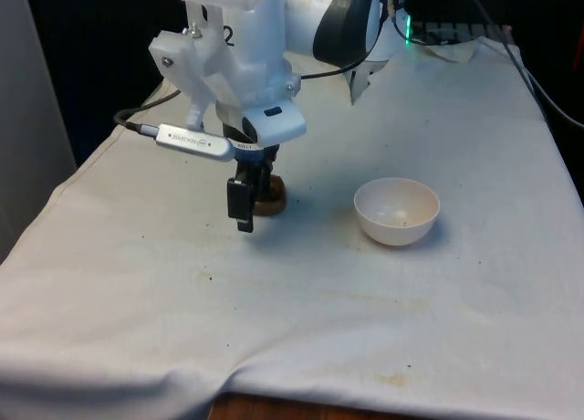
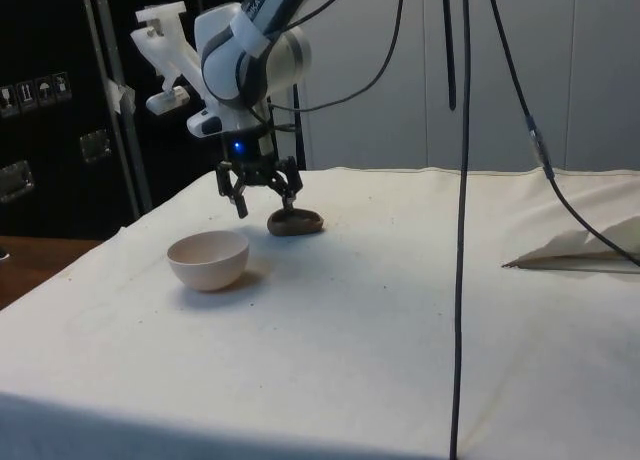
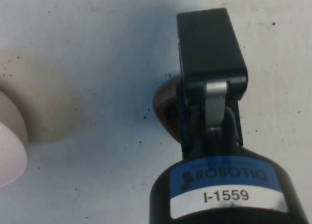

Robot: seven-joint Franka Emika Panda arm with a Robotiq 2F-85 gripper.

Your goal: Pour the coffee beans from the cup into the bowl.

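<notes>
The black gripper [image 2: 264, 187], spread apart, hangs over the small brown cup [image 2: 295, 222]. It might bump it, spilling beans before the white bowl [image 2: 208, 259].

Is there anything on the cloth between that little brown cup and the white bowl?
No. In the front and side views only bare white cloth lies between the brown cup and the bowl.

The claw [image 1: 248, 201] hides much of the brown cup [image 1: 272, 199]; its contents cannot be told.
</notes>
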